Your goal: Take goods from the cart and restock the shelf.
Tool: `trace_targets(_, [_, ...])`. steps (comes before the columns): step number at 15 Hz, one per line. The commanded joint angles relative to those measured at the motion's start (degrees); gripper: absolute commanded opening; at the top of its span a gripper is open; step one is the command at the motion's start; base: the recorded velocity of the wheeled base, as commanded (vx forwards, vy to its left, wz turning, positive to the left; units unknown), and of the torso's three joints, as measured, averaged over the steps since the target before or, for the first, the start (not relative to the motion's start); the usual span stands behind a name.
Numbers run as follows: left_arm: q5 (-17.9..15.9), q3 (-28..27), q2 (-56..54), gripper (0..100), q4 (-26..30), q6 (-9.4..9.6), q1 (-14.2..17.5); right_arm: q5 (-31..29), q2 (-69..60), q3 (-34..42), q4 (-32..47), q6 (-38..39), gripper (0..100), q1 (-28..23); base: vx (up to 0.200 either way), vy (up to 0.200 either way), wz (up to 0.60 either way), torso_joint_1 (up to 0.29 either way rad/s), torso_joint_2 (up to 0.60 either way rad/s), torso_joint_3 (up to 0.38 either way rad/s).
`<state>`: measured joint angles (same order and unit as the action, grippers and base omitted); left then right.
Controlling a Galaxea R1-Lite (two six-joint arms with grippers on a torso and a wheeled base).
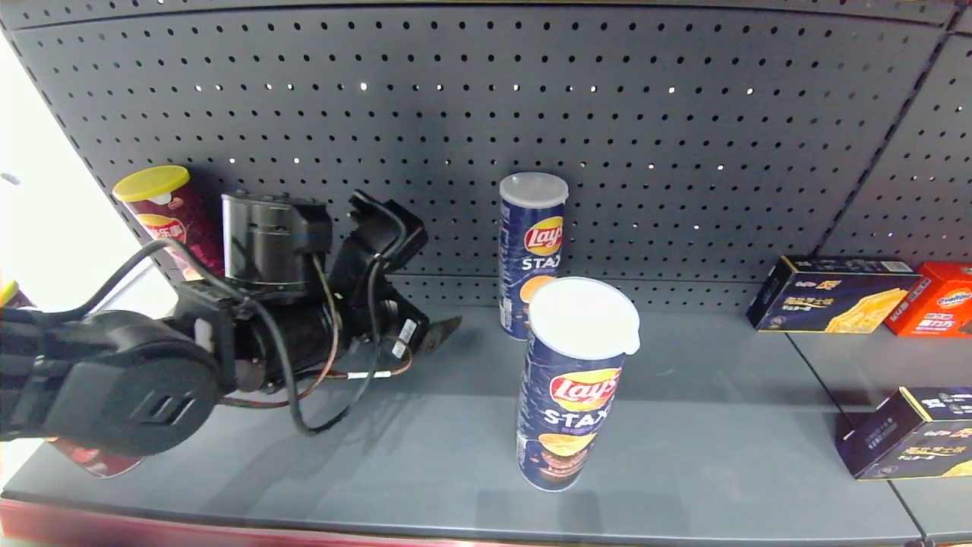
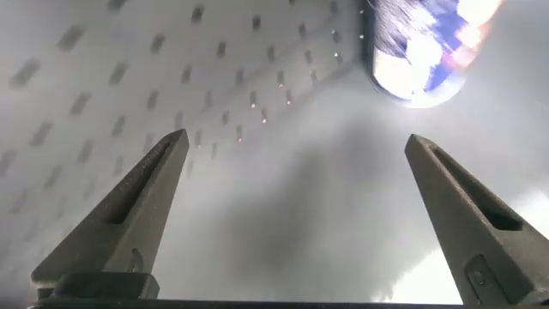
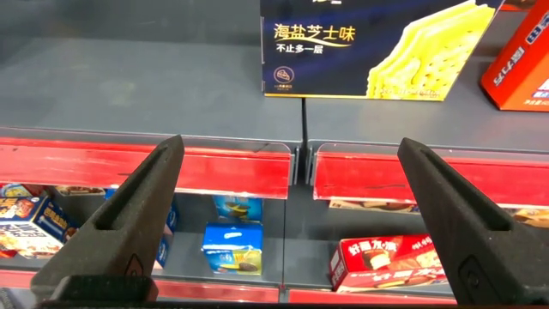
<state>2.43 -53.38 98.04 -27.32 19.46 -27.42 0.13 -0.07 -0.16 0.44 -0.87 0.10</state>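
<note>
Head view: chip can (image 1: 571, 395), dark box (image 1: 831, 304)

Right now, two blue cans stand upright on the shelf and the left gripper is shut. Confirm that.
Wrong on the gripper. The left gripper is open, as the left wrist view shows. The back can and front can, both blue, do stand upright on the shelf.

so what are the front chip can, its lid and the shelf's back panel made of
Front chip can: probably a paperboard tube with glossy printed wrap; its side shows sheen. Lid: whitish plastic, matte, with a small tab at the rim. Back panel: likely painted sheet metal, dark grey, matte, punched with regular holes.
</note>
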Motion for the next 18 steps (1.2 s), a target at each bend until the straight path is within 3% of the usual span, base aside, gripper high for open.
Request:
trace_targets(1, [-0.05, 13.13, -16.91, 100, -0.28, -3.99, -2.11, 0.04, 0.07, -0.02, 0.0, -0.01, 100, -0.01, 0.0, 0.0, 0.0, 0.0, 0.0, 0.0])
trace_targets(4, [0.04, 22.8, -28.52, 100, -0.54, -5.83, -3.61, 0.04, 0.07, -0.02, 0.0, -0.01, 100, -0.01, 0.0, 0.0, 0.0, 0.0, 0.0, 0.0])
trace_targets(6, [0.04, 30.53, -37.04, 100, -1.77, -6.89, -6.6, 0.04, 0.07, -0.02, 0.0, -0.01, 100, -0.01, 0.0, 0.0, 0.0, 0.0, 0.0, 0.0])
trace_targets(9, [0.39, 38.0, -46.27, 100, -2.21, -7.5, -10.2, 0.04, 0.07, -0.02, 0.0, -0.01, 100, -0.01, 0.0, 0.0, 0.0, 0.0, 0.0, 0.0])
trace_targets(11, [1.27, 45.47, -56.11, 100, -1.86, -7.5, -10.38, 0.04, 0.07, 0.07, 0.0, -0.01, 100, -0.01, 0.0, 0.0, 0.0, 0.0, 0.0, 0.0])
trace_targets(14, [1.27, 46.44, -64.9, 100, 6.14, -7.77, -10.02, 0.04, 0.07, -0.02, 0.0, -0.01, 100, -0.01, 0.0, 0.0, 0.0, 0.0, 0.0, 0.0])
trace_targets(15, [1.27, 46.79, -67.98, 100, 8.95, -8.65, -10.02, 0.04, 0.07, -0.02, 0.0, -0.01, 100, -0.01, 0.0, 0.0, 0.0, 0.0, 0.0, 0.0])
trace_targets(17, [1.09, 48.28, -75.45, 100, 14.05, -9.44, -8.44, 0.04, 0.07, -0.02, 0.0, -0.01, 100, -0.01, 0.0, 0.0, 0.0, 0.0, 0.0, 0.0])
trace_targets(18, [1.0, 50.75, -77.91, 100, 13.87, -9.35, -5.89, 0.04, 0.07, -0.02, 0.0, -0.01, 100, -0.01, 0.0, 0.0, 0.0, 0.0, 0.0, 0.0])
